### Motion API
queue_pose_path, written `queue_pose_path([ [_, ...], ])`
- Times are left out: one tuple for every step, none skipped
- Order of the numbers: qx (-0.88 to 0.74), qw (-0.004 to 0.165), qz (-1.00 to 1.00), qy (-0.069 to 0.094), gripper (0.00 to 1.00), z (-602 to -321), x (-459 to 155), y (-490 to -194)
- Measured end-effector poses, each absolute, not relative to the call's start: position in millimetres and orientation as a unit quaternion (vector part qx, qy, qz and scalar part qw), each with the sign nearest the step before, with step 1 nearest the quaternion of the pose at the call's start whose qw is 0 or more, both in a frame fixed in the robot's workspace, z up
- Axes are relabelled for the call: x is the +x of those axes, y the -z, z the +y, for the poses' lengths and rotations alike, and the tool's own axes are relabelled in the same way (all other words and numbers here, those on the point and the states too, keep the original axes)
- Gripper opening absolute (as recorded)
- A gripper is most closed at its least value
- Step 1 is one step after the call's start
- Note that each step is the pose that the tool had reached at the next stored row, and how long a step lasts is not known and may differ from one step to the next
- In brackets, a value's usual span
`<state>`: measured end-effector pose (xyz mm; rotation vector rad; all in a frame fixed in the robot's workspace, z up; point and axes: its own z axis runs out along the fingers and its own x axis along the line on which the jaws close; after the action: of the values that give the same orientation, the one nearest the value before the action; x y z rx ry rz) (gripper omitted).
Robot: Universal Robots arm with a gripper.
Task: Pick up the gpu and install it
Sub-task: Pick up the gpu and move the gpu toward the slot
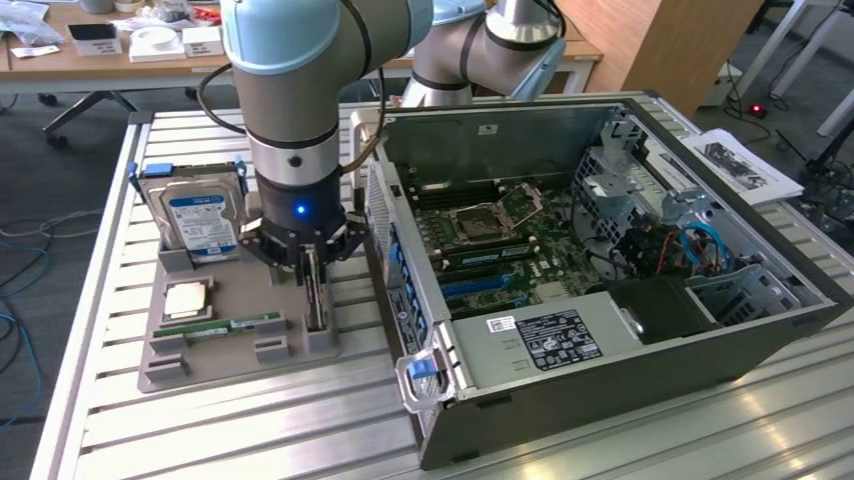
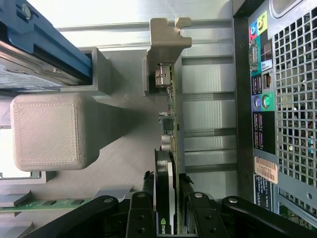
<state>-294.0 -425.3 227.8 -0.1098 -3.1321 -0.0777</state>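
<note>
Gripper: the arm's black gripper (image 1: 315, 272) comes straight down over the tray. Its fingers (image 2: 142, 203) are closed against both faces of the card, gripping it.
Gpu: a thin green circuit card with a black fan cooler and a silver end bracket, the gpu (image 2: 174, 114) stands on edge in a slot of the flat grey printed tray (image 1: 247, 295). To my eye it is not yet lifted.
Why on edge: the upright slot leaves both flat faces free to be pinched from above (a sensible fixture).
Neighbours: the silver hard drive with a blue-white label (image 1: 200, 215) stands in its own holder, and the narrow green memory stick (image 1: 235, 326) stands on edge. Both are apart from the gripper.
Destination: the open dark grey computer case (image 1: 561, 345) lies on its side just beside the tray on the slatted metal worktop (image 1: 200, 430). Its board faces up, presumably so cards drop in from above.
</note>
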Motion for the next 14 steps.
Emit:
queue_pose_path([
  [-0.035,0.003,-0.999,0.025,0.33,-425.3,-294.0,-227.8],
  [-0.035,0.003,-0.999,0.025,0.33,-425.2,-293.9,-227.8],
  [-0.035,0.003,-0.999,0.025,0.33,-425.2,-294.0,-227.8],
  [-0.035,0.003,-0.999,0.025,0.33,-425.2,-294.0,-227.9],
  [-0.035,0.003,-0.999,0.025,0.33,-425.2,-294.0,-227.8],
  [-0.035,0.003,-0.999,0.025,0.33,-425.2,-293.9,-227.8],
  [-0.035,0.003,-0.999,0.025,0.33,-425.2,-294.0,-227.8],
  [-0.035,0.003,-0.999,0.025,0.33,-425.2,-294.0,-227.9],
  [-0.035,0.003,-0.999,0.025,0.33,-425.2,-293.9,-227.9],
  [-0.035,0.003,-0.999,0.025,0.31,-425.2,-294.0,-227.9],
  [-0.035,0.003,-0.999,0.025,0.27,-425.2,-294.0,-227.9],
  [-0.035,0.003,-0.999,0.025,0.27,-425.2,-294.0,-227.9],
  [-0.035,0.003,-0.999,0.025,0.27,-425.2,-294.0,-227.9],
  [-0.035,0.003,-0.999,0.025,0.27,-425.2,-294.0,-227.9],
])
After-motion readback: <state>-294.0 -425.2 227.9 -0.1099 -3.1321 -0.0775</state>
